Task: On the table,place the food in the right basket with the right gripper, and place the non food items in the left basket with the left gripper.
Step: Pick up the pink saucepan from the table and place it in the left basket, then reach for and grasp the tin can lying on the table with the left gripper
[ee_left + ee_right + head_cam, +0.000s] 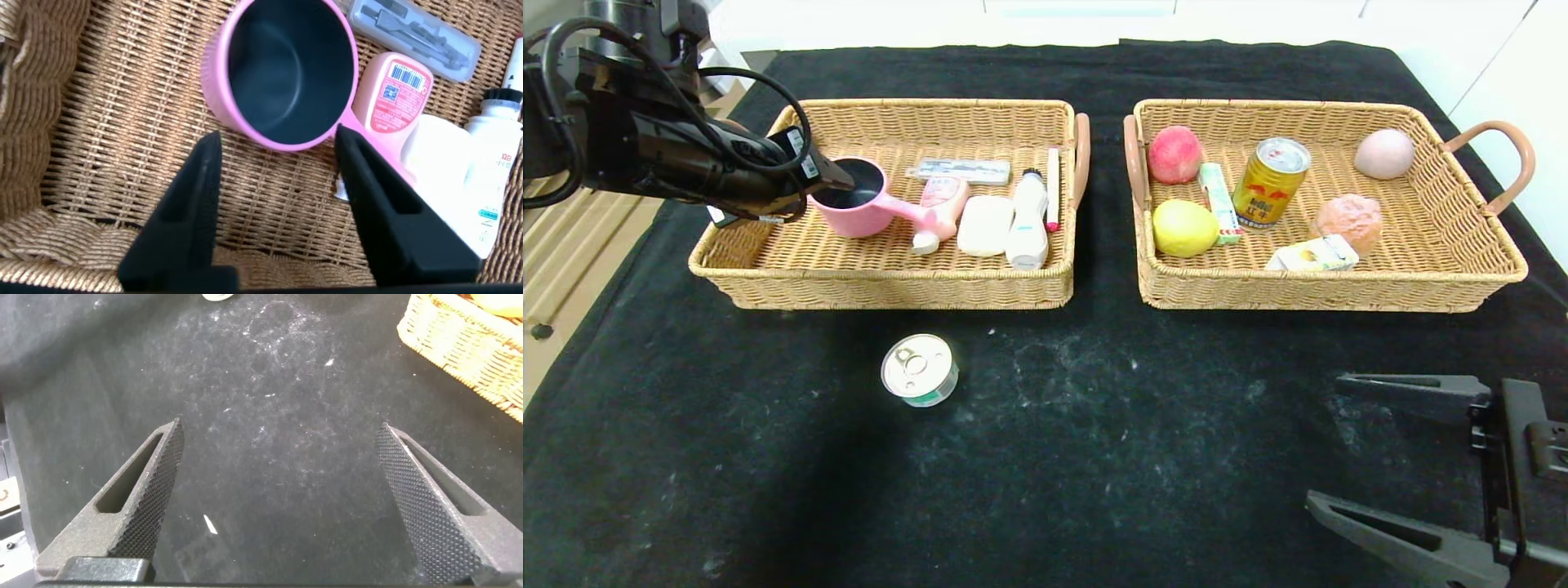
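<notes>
A small tin can (pixel 920 370) with a silver pull-tab lid stands alone on the black table, in front of the left basket (pixel 768 282). That basket holds a pink pot (pixel 859 198), a pink bottle (pixel 939 208), a white bar (pixel 985 224), a white bottle (pixel 1028 219) and a blister pack (pixel 960 171). My left gripper (pixel 809 192) is open and empty just above the basket's left part, beside the pink pot (pixel 282 69). The right basket (pixel 1486 278) holds fruit, a gold can (pixel 1270 181), a carton and other food. My right gripper (pixel 1327 441) is open and empty low over the table's front right.
The right basket's brown handle (pixel 1507 155) sticks out toward the table's right edge. The left basket's woven wall (pixel 33 122) is close beside my left gripper's fingers (pixel 192 196). A corner of the right basket (pixel 466 343) shows in the right wrist view.
</notes>
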Motion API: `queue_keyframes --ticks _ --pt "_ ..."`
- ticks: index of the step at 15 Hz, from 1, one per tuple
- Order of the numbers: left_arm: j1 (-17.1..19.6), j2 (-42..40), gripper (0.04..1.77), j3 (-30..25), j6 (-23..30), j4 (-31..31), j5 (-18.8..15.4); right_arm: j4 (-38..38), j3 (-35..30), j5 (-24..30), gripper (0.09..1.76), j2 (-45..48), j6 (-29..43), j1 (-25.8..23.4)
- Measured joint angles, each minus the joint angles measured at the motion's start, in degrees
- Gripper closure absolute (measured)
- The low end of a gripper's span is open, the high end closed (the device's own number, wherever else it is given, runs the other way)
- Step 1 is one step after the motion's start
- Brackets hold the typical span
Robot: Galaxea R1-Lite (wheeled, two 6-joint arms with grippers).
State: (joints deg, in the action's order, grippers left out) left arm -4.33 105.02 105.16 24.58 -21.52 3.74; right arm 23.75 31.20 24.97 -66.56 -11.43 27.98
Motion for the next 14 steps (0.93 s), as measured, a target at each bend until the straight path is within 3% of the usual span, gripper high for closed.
queue_keyframes --ticks 6,9,14 --pt "-0.35 -2.05 0.38 -3.08 -4.29 -0.78 0.94 0.00 -0.11 0.00 0.14 0.00 0.00 0.07" --pt "-1.45 -4.56 0.29 -7.23 -8.05 -0.52 1.27 0.01 -0.22 -0.02 0.14 0.00 0.00 0.11" --pt "-3.47 -9.87 0.20 -12.15 -14.19 -0.65 -0.96 0.01 -0.27 0.02 0.14 0.00 0.02 0.13"
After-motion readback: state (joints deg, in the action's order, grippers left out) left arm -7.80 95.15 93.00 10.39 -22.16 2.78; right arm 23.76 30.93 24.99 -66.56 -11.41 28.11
